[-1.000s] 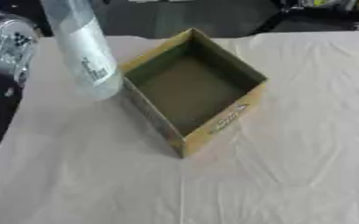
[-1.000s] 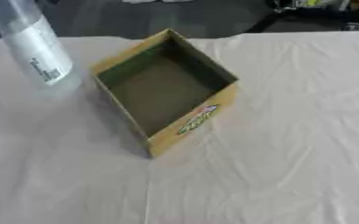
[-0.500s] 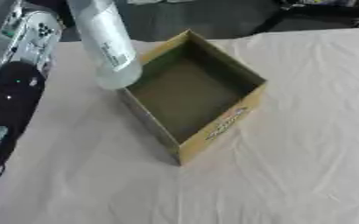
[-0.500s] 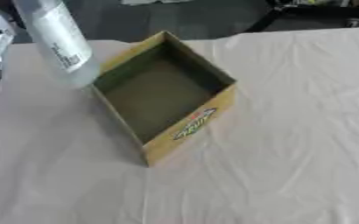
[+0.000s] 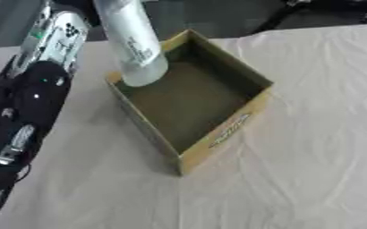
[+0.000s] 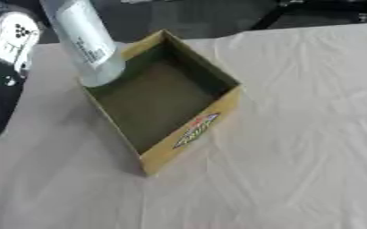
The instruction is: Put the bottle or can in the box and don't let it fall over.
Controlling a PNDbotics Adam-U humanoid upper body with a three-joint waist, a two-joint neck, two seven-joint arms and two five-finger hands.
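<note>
A clear plastic bottle (image 5: 133, 42) with a pale label hangs tilted in the air, its top cut off by the upper edge. Its base hovers over the left wall of the open yellow cardboard box (image 5: 222, 134), just inside the rim. The box stands askew on the cloth and is empty, with a logo on its near side. My left arm (image 5: 49, 62), black with a silver section, rises along the left side towards the bottle's top. Only a dark part of my left hand (image 5: 89, 11) shows beside the bottle. My right hand shows in no view.
A wrinkled beige cloth (image 5: 312, 156) covers the table, with bare cloth to the right of and in front of the box. Dark floor and black stands lie beyond the far edge (image 6: 312, 13).
The bottle has travelled right, from beside the box's left side to over its left wall. My left arm has come further into view on the left.
</note>
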